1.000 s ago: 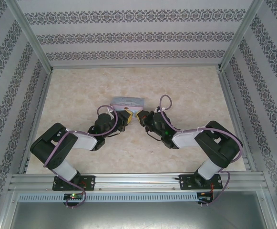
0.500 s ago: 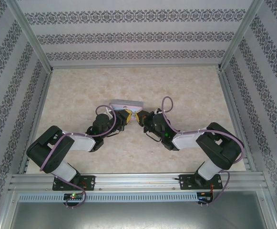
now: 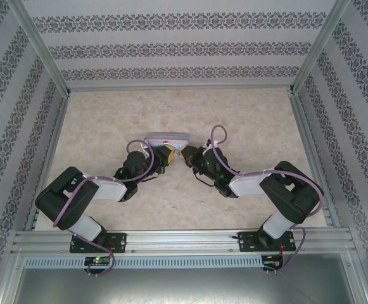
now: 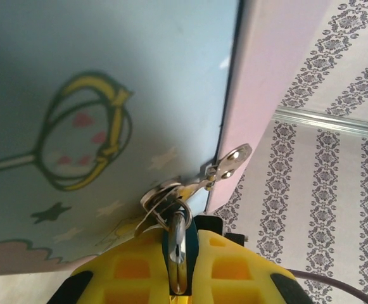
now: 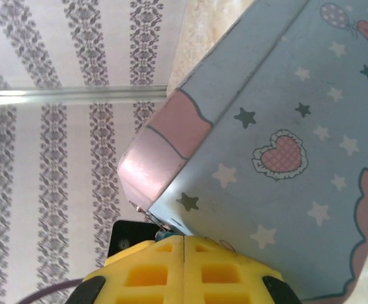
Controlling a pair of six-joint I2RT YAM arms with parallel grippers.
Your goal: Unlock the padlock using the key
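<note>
The padlock (image 4: 168, 246) sits at the front edge of the tin box (image 4: 107, 95), hanging from the small silvery clasp (image 4: 168, 197) where the box's pale-blue face meets its pink side. In the left wrist view only part of it shows: a dark blue-teal body, very small against the tin, with a bright metal loop running down its middle. The left claw (image 4: 178, 239) is clenched on it, with the teal body pinched between the two yellow pads (image 4: 130, 269). Just up and to the right of the clasp, a flat silvery tab (image 4: 232, 159) with a round hole sticks out past the tin's corner. I cannot tell whether it is the key or part of the clasp. From above, the tin stands near the middle of the marbled tabletop (image 3: 247, 120), and both claws meet at its near side, tips close together. The right claw (image 5: 184, 246) is clenched too, its yellow pads pressed flat together along one seam just below the tin's pink corner. Whether anything thin is caught between them cannot be made out.
</note>
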